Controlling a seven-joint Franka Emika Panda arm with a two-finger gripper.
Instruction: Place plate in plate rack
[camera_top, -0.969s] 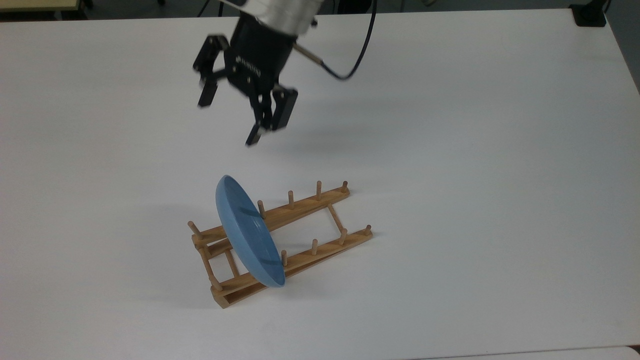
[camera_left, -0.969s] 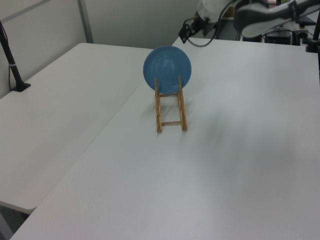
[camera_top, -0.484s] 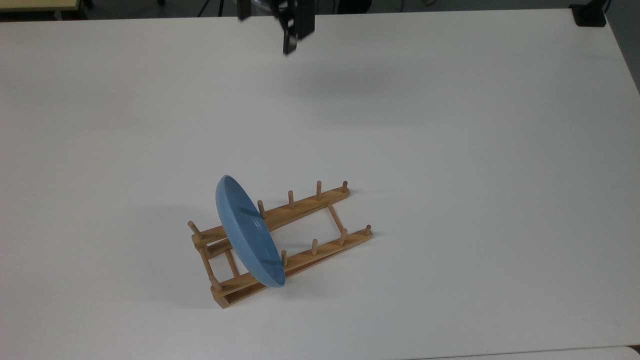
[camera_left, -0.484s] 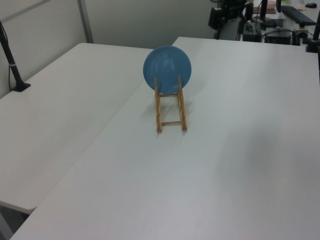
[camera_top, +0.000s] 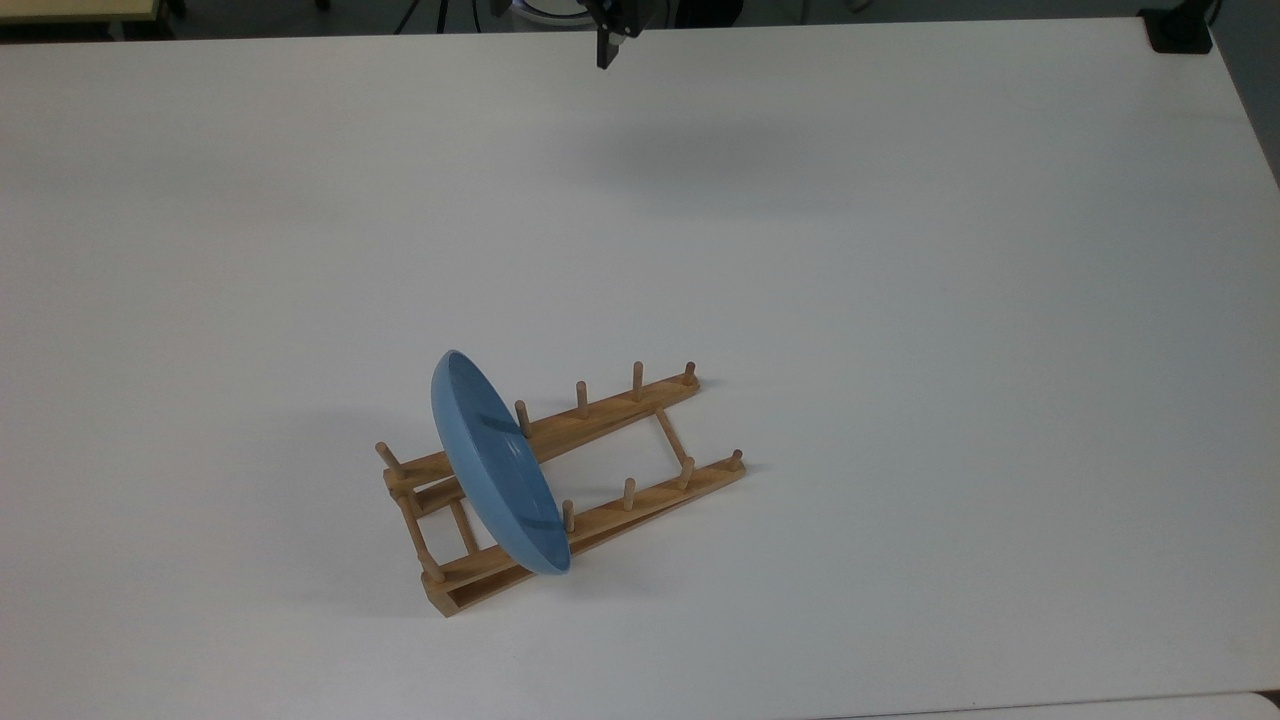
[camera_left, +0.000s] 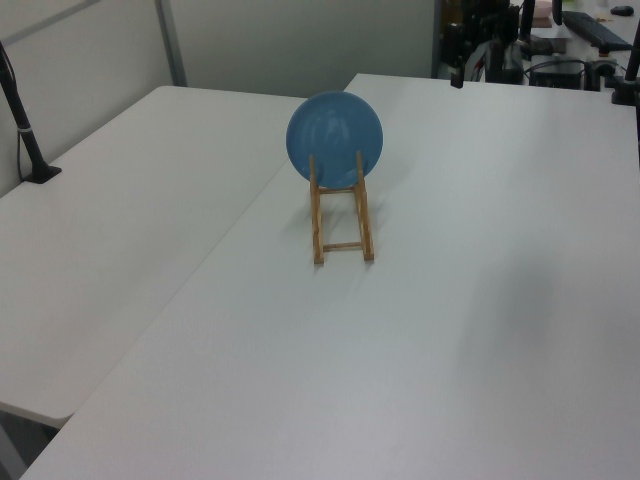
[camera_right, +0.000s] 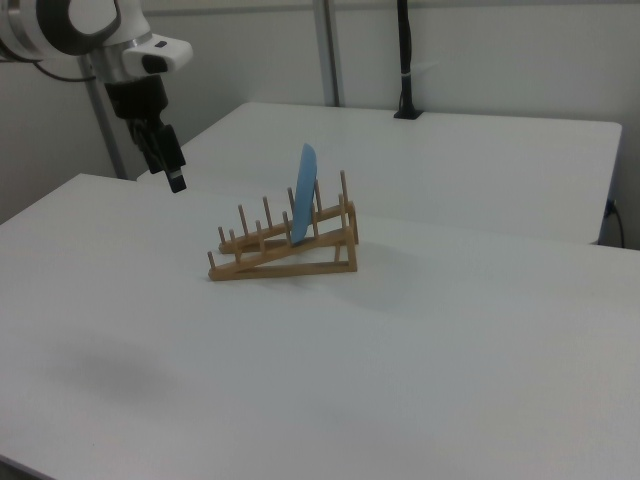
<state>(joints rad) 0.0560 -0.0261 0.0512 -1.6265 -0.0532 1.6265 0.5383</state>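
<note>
**Right view: plate stands in rack, arm hangs well clear**

Right view shows the jaws empty at the end of the white arm, hanging above the surface well apart from the work; they are spread fully open. Near the right view's centre, the light-blue plate stands on edge in the wooden plate rack. It is slotted between pegs toward the rack's raised end and leans a little against them. By the look of it, the task is done.

The plate appears glossy and rigid, so it is likely slippery under a pinch and apt to chip or crack if dropped. It looks light enough for one grip. Should it need reseating, the best hold is probably the exposed upper rim, with the jaws across its thin edge, clear of the pegs. The rack looks light and might slide if nudged.

No brand, label or writing can be read on plate, rack or arm.
</note>
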